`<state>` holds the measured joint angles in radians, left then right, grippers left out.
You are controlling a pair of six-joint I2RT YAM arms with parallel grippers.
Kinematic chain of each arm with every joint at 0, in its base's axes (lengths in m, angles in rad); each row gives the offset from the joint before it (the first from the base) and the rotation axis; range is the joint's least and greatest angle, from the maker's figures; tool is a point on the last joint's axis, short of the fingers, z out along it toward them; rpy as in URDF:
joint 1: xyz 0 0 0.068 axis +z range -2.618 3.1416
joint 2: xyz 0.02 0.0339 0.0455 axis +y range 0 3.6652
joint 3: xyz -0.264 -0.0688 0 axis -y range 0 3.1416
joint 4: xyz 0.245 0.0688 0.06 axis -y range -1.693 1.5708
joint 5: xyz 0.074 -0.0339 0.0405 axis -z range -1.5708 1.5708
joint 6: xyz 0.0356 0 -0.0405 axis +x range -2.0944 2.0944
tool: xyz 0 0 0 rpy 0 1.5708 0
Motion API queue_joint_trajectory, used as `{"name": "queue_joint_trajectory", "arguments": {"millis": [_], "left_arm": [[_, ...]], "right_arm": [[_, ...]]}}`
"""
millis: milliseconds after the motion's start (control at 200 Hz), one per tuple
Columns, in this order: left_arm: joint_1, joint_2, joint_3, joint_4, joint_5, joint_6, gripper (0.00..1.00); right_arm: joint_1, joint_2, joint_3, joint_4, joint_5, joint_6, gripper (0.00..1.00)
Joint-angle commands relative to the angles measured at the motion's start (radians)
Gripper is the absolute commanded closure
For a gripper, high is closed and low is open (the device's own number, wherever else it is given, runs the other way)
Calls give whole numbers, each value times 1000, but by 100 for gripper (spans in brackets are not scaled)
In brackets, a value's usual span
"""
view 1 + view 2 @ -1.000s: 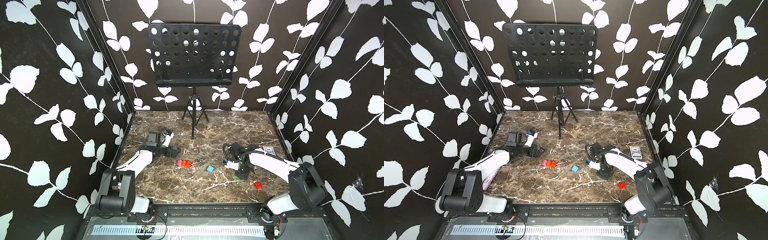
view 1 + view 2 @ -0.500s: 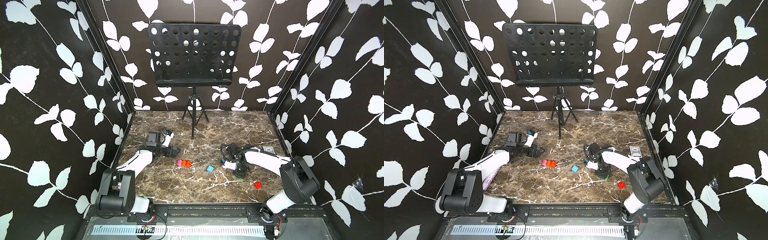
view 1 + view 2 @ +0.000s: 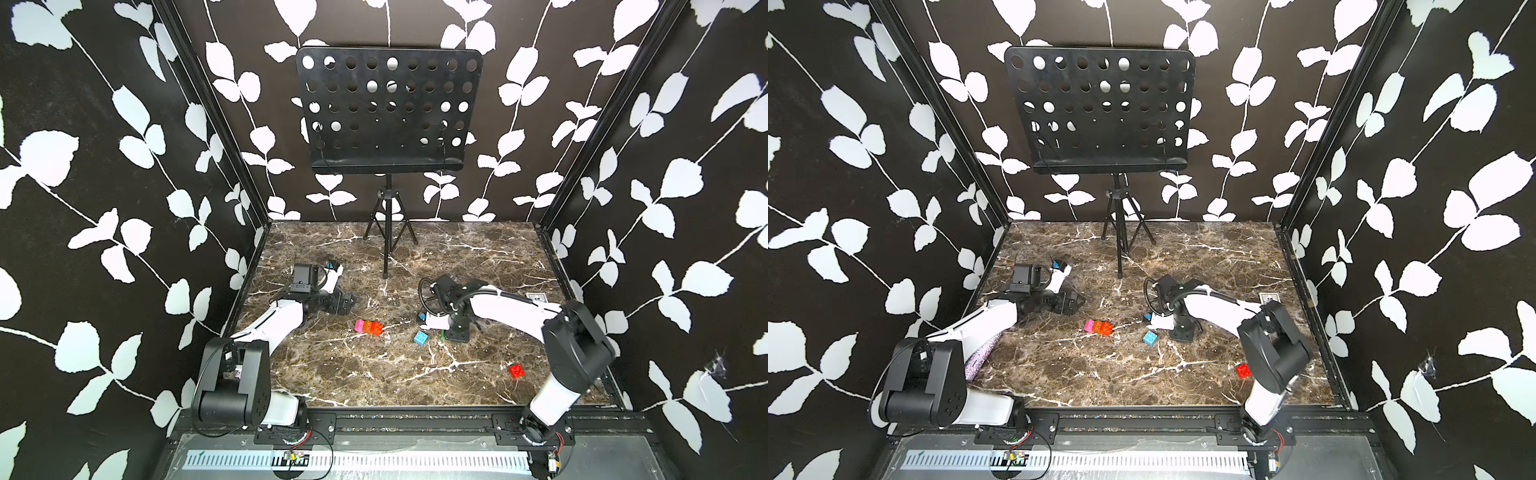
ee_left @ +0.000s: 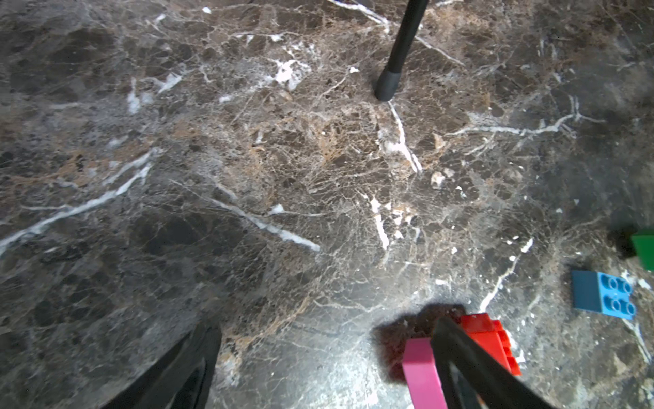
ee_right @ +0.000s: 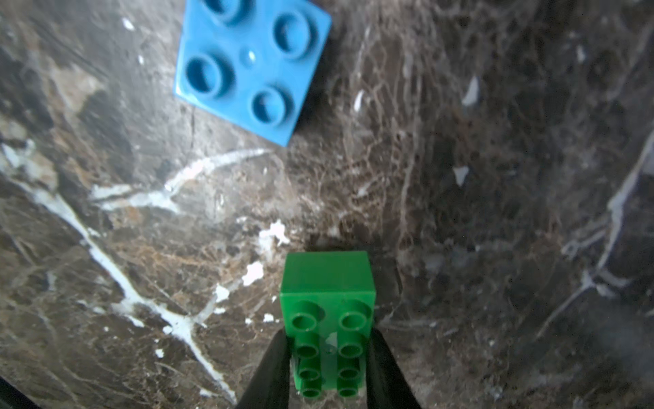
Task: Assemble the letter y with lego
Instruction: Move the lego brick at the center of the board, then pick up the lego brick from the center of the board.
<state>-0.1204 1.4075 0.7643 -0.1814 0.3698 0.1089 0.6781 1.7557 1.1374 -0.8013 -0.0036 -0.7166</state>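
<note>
Plainly, the one long green brick [image 5: 327,311] sat clamped between the two black fingers of the right gripper [image 5: 329,341], which pinched its long sides while its studs faced up toward the wrist camera. Whether it rested on the marble tabletop [image 3: 374,386] or hung just above it could not be told. In a top view only a sliver of green [image 3: 444,333] showed under the gripper, right of the table's centre. One blue brick [image 5: 251,67] lay just beside it, apart from it, turned at an angle with its four studs up. Left of the blue brick, one pink, one orange and one red brick lay touching in a short row, pink at the outer end. Another red brick [image 3: 516,370] lay alone, well apart, toward the front right beside the right arm's base. That made six bricks in all. The left gripper [image 4: 325,325] hung low near the pink end of the row with its fingers spread wide and nothing between them. At the back stood one black perforated music stand [image 3: 388,112] on three legs.
</note>
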Motion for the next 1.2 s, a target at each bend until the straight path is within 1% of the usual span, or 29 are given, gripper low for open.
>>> {"name": "queue_joint_trajectory", "arguments": {"millis": [0, 70, 155, 300, 445, 455, 500, 605, 730, 875, 1190], "left_arm": [[11, -38, 13, -21, -8, 13, 5], [13, -39, 13, -23, -8, 13, 5], [17, -40, 16, -24, -8, 15, 5], [27, -41, 20, -29, -11, 15, 5], [41, -51, 22, -29, -14, 11, 5], [42, -51, 22, -30, -14, 12, 4], [47, -55, 21, -30, -15, 10, 4], [59, -63, 19, -29, -17, 5, 4], [66, -67, 16, -23, -16, 1, 4], [69, -71, 13, -20, -11, -3, 4], [68, -79, 9, -15, -9, -5, 4]], "right_arm": [[15, 45, 45, -58, -4, -69, 73], [22, 63, 64, -81, 3, -66, 68], [25, 63, 89, -101, -3, -29, 60], [43, 21, 138, -118, -57, 77, 56], [77, 6, 168, -110, -78, 258, 54], [80, 7, 196, -112, -79, 279, 54], [87, 10, 208, -109, -87, 337, 54], [112, 30, 241, -103, -80, 512, 54], [136, 66, 274, -101, -85, 654, 54], [146, 123, 289, -110, -86, 724, 54], [155, 184, 268, -78, -121, 756, 53]]}}
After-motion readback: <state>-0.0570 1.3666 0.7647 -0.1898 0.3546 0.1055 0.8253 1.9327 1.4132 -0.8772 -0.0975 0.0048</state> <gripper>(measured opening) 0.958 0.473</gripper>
